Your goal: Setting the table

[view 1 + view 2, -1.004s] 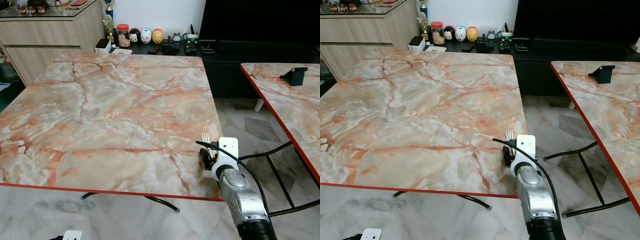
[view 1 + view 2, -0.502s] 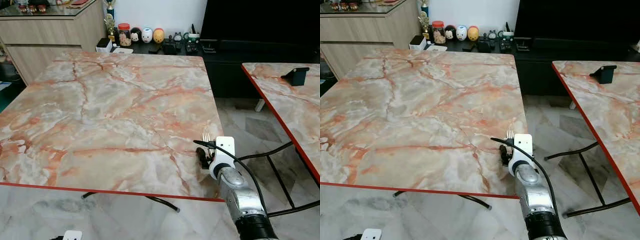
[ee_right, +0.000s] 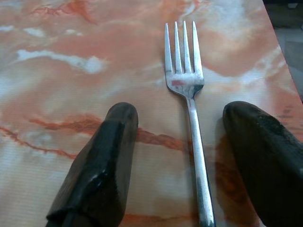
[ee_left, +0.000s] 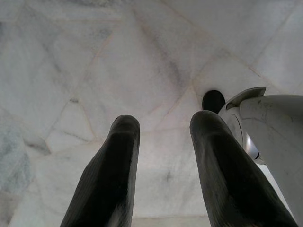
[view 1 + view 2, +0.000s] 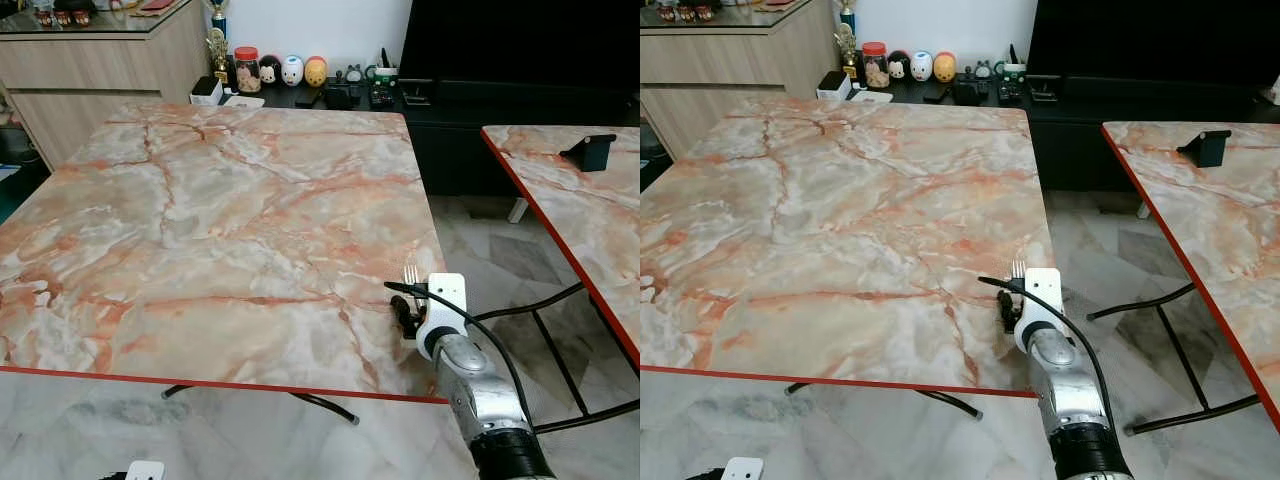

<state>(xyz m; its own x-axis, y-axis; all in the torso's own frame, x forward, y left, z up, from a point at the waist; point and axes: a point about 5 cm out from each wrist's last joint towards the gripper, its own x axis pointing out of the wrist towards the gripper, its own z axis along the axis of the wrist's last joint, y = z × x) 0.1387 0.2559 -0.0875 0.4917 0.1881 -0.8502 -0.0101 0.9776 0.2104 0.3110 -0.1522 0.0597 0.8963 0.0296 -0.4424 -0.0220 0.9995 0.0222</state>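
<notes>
A silver fork [image 3: 187, 85] lies flat on the marble table [image 5: 220, 210] near its right edge, tines pointing away from me. Its tines [image 5: 410, 273] stick out past my right wrist in the eye views. My right gripper [image 3: 184, 127] is open just above the table, one black finger on each side of the fork's handle and neither touching it. The left gripper [image 4: 163, 137] hangs low at my side, open, with pale floor tiles beyond its fingers.
A second marble table [image 5: 590, 210] stands to the right, with a small black stand [image 5: 592, 152] on it. A gap of tiled floor [image 5: 500, 260] separates the two tables. Jars and figurines [image 5: 285, 72] line a dark low cabinet at the back, beside a wooden sideboard [image 5: 90, 70].
The right arm has edged slightly left and forward along the table's edge. The fork has stayed in place on the table.
</notes>
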